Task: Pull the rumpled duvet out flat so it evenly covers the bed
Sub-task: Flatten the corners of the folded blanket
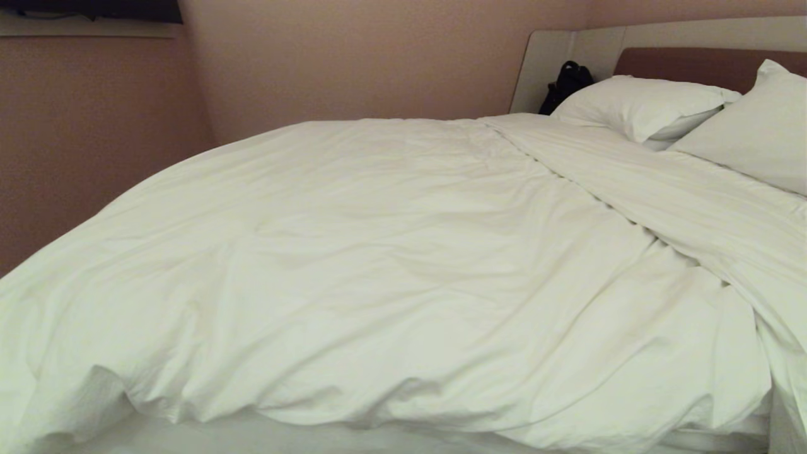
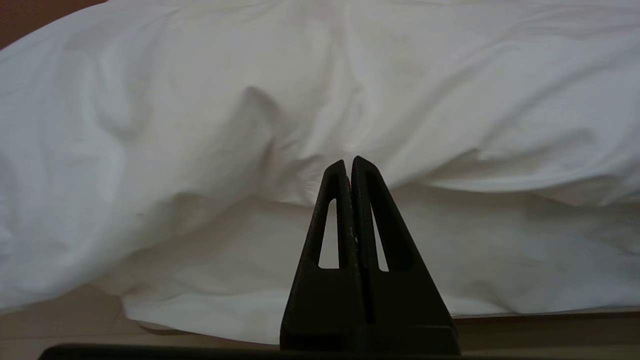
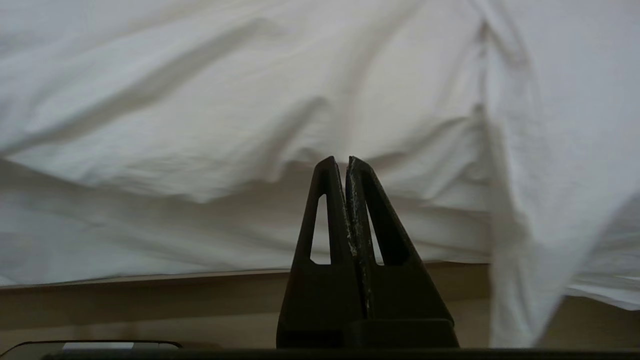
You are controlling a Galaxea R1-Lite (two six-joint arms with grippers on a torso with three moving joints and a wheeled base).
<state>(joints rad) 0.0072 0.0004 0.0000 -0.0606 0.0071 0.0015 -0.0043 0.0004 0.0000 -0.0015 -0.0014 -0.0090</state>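
Observation:
The white puffy duvet [image 1: 378, 252] lies rumpled across the bed, bunched along its near edge, with a folded-back white band toward the pillows. The bed shows its headboard [image 1: 693, 63] at the far right and its grey-beige base [image 3: 150, 295] under the hanging cloth. Neither arm appears in the head view. My left gripper [image 2: 349, 162] is shut and empty, short of the duvet's [image 2: 250, 125] near edge. My right gripper [image 3: 341, 161] is shut and empty too, facing the duvet [image 3: 200, 125] where a fold hangs over the bed's side.
Two white pillows [image 1: 643, 107] [image 1: 756, 126] rest at the headboard, with a black bag [image 1: 566, 85] beside them. A pinkish wall [image 1: 94, 139] runs close along the bed's far and left sides. Pale floor [image 2: 60, 320] shows below the bed edge.

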